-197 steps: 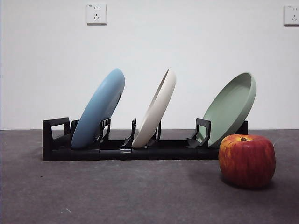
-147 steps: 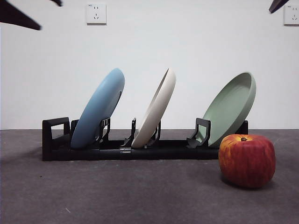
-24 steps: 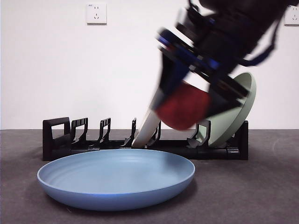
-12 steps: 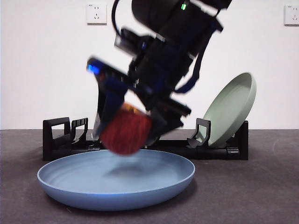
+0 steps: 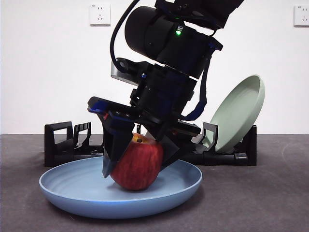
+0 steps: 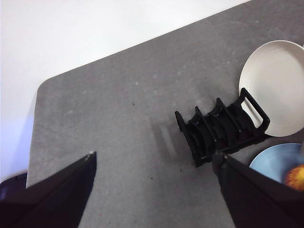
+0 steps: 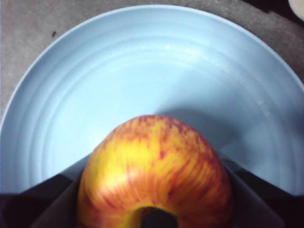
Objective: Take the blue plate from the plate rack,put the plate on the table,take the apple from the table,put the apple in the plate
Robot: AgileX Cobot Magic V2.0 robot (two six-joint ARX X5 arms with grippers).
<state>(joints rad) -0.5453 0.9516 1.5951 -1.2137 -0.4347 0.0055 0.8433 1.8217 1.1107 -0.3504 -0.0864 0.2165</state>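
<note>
The blue plate [image 5: 58,187] lies flat on the table [image 5: 256,203] in front of the plate rack [image 5: 58,145]. My right gripper [image 5: 137,168] reaches down into the plate, shut on the red apple [image 5: 140,166]. The apple is tilted and its underside sits at the plate's floor. In the right wrist view the apple [image 7: 154,166] fills the space between my jaws of the right gripper [image 7: 154,192], over the plate [image 7: 142,71]. My left gripper [image 6: 154,156] is open and empty, high above the table, off to the side of the rack [image 6: 218,128]. From there the plate [image 6: 270,159] and apple [image 6: 295,175] show.
A sage-green plate [image 5: 239,113] leans in the rack's right end. A cream-white plate [image 6: 273,85] shows in the left wrist view; the arm hides it in the front view. The rack's left slots stand empty. The table's rounded corner [image 6: 42,90] shows in the left wrist view.
The right arm has come down and leftward with the apple, into the blue plate. The plate has not moved.
</note>
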